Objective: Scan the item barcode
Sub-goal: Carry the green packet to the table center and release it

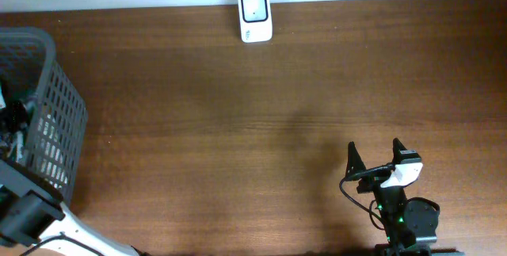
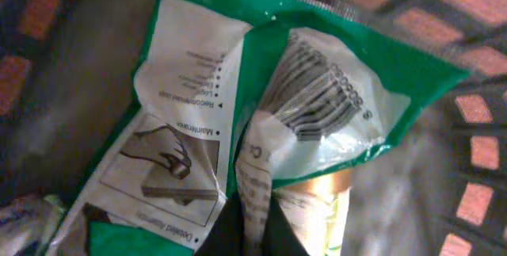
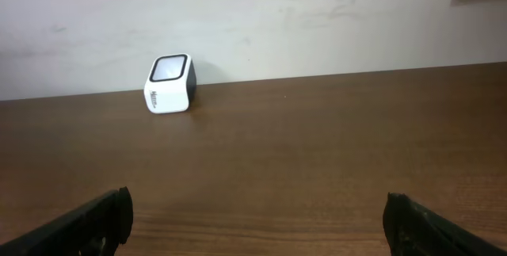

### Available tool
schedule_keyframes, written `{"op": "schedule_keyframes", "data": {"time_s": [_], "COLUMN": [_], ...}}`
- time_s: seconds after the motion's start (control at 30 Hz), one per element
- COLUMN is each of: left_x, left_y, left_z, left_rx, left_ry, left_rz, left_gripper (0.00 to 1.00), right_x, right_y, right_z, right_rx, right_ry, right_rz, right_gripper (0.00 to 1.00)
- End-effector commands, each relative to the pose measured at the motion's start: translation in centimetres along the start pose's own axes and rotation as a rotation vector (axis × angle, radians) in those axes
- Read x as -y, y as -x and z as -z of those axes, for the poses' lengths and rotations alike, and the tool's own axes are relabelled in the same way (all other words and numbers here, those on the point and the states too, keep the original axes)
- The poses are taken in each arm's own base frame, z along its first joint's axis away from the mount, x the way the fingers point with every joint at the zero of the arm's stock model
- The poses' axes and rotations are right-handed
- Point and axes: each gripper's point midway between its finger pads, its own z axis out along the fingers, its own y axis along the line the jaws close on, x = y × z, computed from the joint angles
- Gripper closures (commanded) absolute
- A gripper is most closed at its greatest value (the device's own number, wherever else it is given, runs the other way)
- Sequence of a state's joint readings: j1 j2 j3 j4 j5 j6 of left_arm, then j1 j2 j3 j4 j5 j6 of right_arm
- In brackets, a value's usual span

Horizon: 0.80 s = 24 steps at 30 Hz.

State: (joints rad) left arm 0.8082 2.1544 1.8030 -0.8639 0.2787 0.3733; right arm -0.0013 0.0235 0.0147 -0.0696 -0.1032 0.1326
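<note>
My left jaws pinch a crumpled green-and-white packet (image 2: 190,129) at its middle fold. Its barcode (image 2: 321,89), creased and curved, lies just beyond the tips, to their right. The white scanner (image 3: 169,84) stands upright well ahead of my spread right jaws, left of centre.

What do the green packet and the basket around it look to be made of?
The packet looks like thin plastic film with a glossy finish, going by its sharp creases and glare. The basket is probably moulded plastic, matte grey, judging by its even lattice of square holes.
</note>
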Motion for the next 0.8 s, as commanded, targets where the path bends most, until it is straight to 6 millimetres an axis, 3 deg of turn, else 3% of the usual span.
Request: {"op": "schedule_keyframes", "data": {"time_s": [0.0,0.1,0.13,0.17,0.23,0.3,0.33,0.37,0.43,0.47,0.5,0.53,0.57,0.67,0.77], "left_x": [-0.2,0.4,1.0,1.4,3.4,5.5,7.3,10.3,15.1,17.6,21.4,25.1,27.6,35.0,41.9], "left_y": [4.9,7.7,8.8,9.3,10.2,10.3,10.3,9.9,9.0,8.5,7.5,6.5,5.7,2.5,-1.7], "left_z": [5.8,11.4,14.8,16.8,24.3,28.8,31.5,34.8,38.1,39.2,40.1,40.1,39.6,36.0,30.2], "left_rx": [0.132,0.251,0.321,0.361,0.511,0.605,0.658,0.728,0.801,0.821,0.835,0.825,0.802,0.648,0.422], "left_ry": [0.056,0.092,0.111,0.12,0.153,0.167,0.177,0.169,0.122,0.085,0.016,-0.063,-0.122,-0.293,-0.422], "left_rz": [-0.002,0.022,0.028,0.033,0.034,-0.005,-0.059,-0.115,-0.196,-0.238,-0.304,-0.368,-0.408,-0.545,-0.685], "left_gripper": [1.0,1.0,1.0,1.0,1.0,1.0,1.0,1.0,1.0,1.0,1.0,1.0,1.0,1.0,1.0], "right_x": [0.2,0.2,0.2,0.2,0.2,0.2,0.2,0.2,0.2,0.2,0.2,0.2,0.2,0.2,0.2], "right_y": [-0.3,-0.3,-0.3,-0.3,-0.3,-0.3,-0.3,-0.3,-0.3,-0.3,-0.3,-0.3,-0.3,-0.3,-0.3], "right_z": [0.0,0.0,0.0,0.0,0.0,0.0,0.0,0.0,0.0,0.0,0.0,0.0,0.0,0.0,0.0], "right_rx": [-0.004,-0.004,-0.004,-0.004,-0.004,-0.004,-0.004,-0.004,-0.004,-0.004,-0.004,-0.004,-0.004,-0.004,-0.004], "right_ry": [-0.008,-0.008,-0.008,-0.008,-0.008,-0.008,-0.008,-0.008,-0.008,-0.008,-0.008,-0.008,-0.008,-0.008,-0.008], "right_rz": [-0.007,-0.007,-0.007,-0.007,-0.007,-0.007,-0.007,-0.007,-0.007,-0.007,-0.007,-0.007,-0.007,-0.007,-0.007], "right_gripper": [0.01,0.02,0.02,0.02,0.02,0.02,0.02,0.02,0.02,0.02,0.02,0.02,0.02,0.02,0.02]}}
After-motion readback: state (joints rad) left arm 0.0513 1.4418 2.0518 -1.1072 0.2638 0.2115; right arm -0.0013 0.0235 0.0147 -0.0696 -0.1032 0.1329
